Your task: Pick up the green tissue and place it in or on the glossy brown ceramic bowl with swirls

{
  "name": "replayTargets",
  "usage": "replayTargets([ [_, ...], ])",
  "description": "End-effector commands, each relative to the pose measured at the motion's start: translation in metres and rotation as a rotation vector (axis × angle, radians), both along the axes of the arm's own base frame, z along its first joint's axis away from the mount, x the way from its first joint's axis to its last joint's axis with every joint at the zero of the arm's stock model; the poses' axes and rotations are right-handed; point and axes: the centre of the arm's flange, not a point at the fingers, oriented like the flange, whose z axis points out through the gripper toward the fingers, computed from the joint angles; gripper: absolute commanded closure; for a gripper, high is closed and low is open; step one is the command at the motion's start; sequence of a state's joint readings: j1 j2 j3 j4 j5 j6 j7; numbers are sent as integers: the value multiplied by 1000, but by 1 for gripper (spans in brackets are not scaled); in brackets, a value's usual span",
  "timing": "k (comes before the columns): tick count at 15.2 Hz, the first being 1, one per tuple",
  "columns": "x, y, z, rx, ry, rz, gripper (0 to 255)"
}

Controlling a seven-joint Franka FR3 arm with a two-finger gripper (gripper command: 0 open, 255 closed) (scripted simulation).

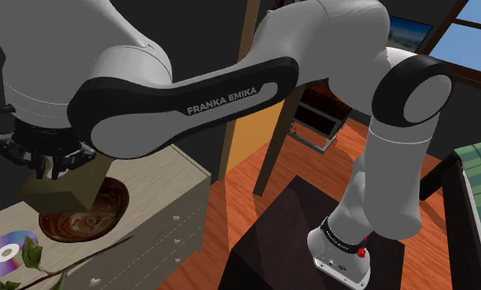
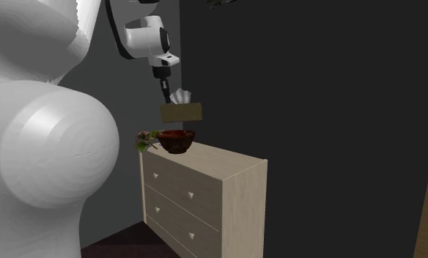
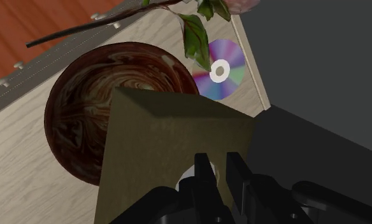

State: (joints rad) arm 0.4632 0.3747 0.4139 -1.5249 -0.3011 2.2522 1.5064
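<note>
Black two-finger gripper (image 3: 219,163) clasps the olive-brown rectangular tissue box (image 3: 172,146) by its white tuft.
It hangs above the glossy brown swirled bowl (image 3: 83,121), near the pale wooden dresser (image 3: 25,178) top's front edge.

The bowl (image 3: 76,127) is partly covered by the tissue box (image 3: 172,146) in the wrist view. The leafy stem (image 3: 194,38) is cut off at that view's edge.
</note>
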Motion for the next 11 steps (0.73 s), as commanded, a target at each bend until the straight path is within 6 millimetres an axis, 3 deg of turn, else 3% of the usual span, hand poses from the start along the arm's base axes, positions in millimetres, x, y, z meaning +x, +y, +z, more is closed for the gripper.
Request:
replayTargets([
  [1,0,0,-10,1,0,0,255],
  [6,0,0,-38,1,0,0,255],
  [11,0,0,-38,1,0,0,255],
])
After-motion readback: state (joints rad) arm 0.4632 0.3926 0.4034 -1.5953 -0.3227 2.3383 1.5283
